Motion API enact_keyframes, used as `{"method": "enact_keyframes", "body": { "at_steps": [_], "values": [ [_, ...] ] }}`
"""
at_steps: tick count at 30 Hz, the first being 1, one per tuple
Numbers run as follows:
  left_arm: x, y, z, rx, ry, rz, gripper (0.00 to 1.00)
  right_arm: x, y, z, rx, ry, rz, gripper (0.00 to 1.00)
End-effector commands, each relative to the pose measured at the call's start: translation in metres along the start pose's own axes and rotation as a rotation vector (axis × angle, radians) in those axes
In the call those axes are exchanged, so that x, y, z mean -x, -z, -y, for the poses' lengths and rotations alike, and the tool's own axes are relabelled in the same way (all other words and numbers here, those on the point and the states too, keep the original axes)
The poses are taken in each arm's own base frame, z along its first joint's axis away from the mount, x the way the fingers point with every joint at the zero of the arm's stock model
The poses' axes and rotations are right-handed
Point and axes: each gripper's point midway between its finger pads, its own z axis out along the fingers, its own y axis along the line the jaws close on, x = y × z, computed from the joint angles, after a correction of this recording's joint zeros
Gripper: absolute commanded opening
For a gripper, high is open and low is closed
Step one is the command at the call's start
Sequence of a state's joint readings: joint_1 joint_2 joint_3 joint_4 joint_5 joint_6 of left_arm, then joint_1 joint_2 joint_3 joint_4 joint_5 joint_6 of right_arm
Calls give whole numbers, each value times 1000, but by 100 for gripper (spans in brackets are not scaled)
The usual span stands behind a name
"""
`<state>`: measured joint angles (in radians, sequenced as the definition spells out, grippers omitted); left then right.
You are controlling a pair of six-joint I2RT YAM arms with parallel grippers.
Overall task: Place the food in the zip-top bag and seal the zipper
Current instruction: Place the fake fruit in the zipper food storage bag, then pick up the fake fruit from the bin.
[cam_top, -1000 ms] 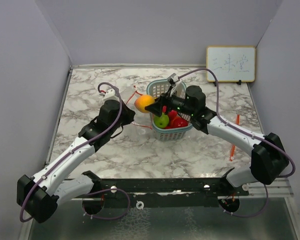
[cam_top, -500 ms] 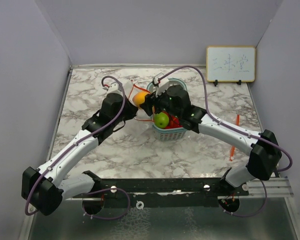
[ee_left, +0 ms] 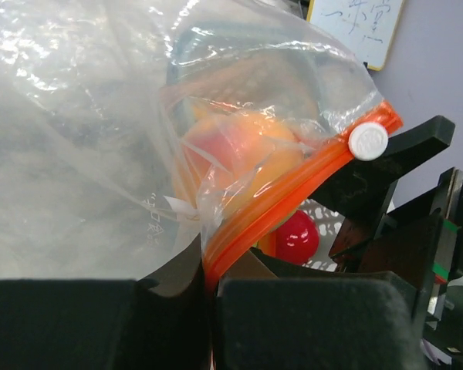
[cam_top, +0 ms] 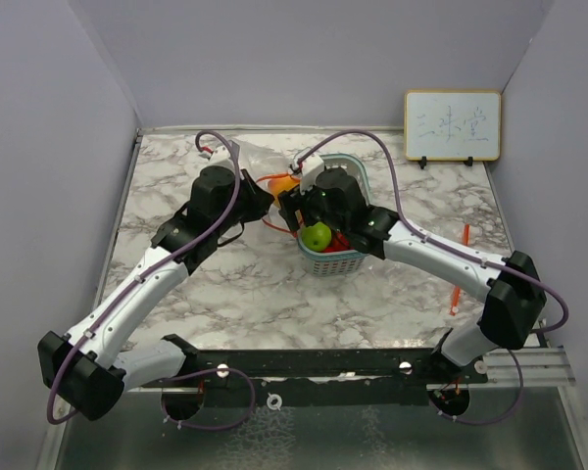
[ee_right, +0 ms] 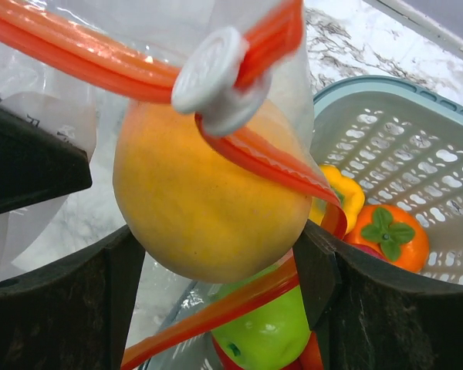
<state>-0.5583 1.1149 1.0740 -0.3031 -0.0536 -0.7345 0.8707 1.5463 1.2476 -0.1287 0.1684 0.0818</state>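
My left gripper (cam_top: 260, 201) is shut on the red-orange zipper (ee_left: 287, 190) of the clear zip-top bag (ee_left: 85, 131), holding its mouth up; the white slider (ee_left: 368, 141) sits at the strip's end. My right gripper (cam_top: 289, 199) is open at a yellow-orange fruit (ee_right: 204, 196), which is at the bag's mouth between the two zipper strips (ee_right: 85, 65). The fruit shows through the plastic in the left wrist view (ee_left: 251, 158). In the teal basket (cam_top: 358, 176) lie a green apple (cam_top: 318, 235), a red fruit (ee_left: 296, 237), a yellow pepper (ee_right: 342, 196) and an orange persimmon (ee_right: 388, 235).
A small whiteboard (cam_top: 452, 125) stands at the back right. The orange zipper strip of another clear bag lies on the marble table (cam_top: 235, 294) near the right wall. Grey walls close in left and right.
My right gripper opened wider at the yellow-orange fruit by the bag's mouth. My left gripper lifted the bag and moved it toward the fruit.
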Motion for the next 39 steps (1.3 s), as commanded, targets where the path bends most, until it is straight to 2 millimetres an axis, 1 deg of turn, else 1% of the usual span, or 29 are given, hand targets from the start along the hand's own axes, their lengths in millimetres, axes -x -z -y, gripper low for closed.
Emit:
{"method": "enact_keyframes", "body": {
  "at_steps": [1, 3, 5, 7, 9, 10, 12, 14, 16, 19, 22, 24, 26, 29, 32, 34, 37, 39],
  "values": [
    [-12, 2, -3, -9, -15, -46, 0, 22, 11, -1, 5, 19, 47, 76],
    [-19, 0, -11, 17, -17, -66, 0, 30, 18, 0, 9, 23, 58, 76],
    [-23, 0, -17, 39, -32, -83, 0, 36, 22, 5, -16, 38, 49, 76],
    [-21, 3, -20, 66, -52, -87, 0, 38, 24, 10, -40, 66, 29, 76],
    [-13, 6, -22, 93, -77, -79, 0, 39, 25, 9, -30, 91, 10, 77],
    [-10, 7, -21, 100, -90, -76, 0, 42, 26, 6, -6, 101, 9, 77],
    [-4, 8, -19, 104, -113, -74, 0, 50, 30, -9, 80, 111, 26, 77],
    [-2, 7, -17, 102, -123, -73, 0, 62, 38, -23, 162, 104, 70, 81],
    [-3, 6, -18, 103, -126, -81, 0, 78, 51, -28, 196, 85, 130, 85],
    [-10, 5, -22, 112, -130, -101, 0, 91, 58, -20, 156, 67, 156, 88],
    [-15, 5, -26, 117, -125, -107, 0, 95, 59, -17, 141, 72, 139, 89],
    [-15, 5, -28, 121, -129, -107, 0, 100, 63, -14, 126, 51, 155, 89],
    [-15, 6, -33, 148, -149, -108, 0, 101, 66, 0, 45, 18, 153, 88],
    [-10, 10, -53, 254, -204, -104, 0, 91, 64, 30, -121, -25, 108, 87],
    [-2, 23, -81, 399, -261, -70, 0, 75, 60, 48, -172, -75, 61, 86],
    [4, 33, -93, 460, -276, -35, 0, 60, 53, 59, -203, -105, 12, 85],
    [5, 39, -94, 444, -263, -3, 0, 28, 39, 75, -243, -138, -91, 85],
    [-2, 36, -91, 401, -243, -6, 0, 9, 29, 80, -241, -157, -137, 85]
  ]
}}
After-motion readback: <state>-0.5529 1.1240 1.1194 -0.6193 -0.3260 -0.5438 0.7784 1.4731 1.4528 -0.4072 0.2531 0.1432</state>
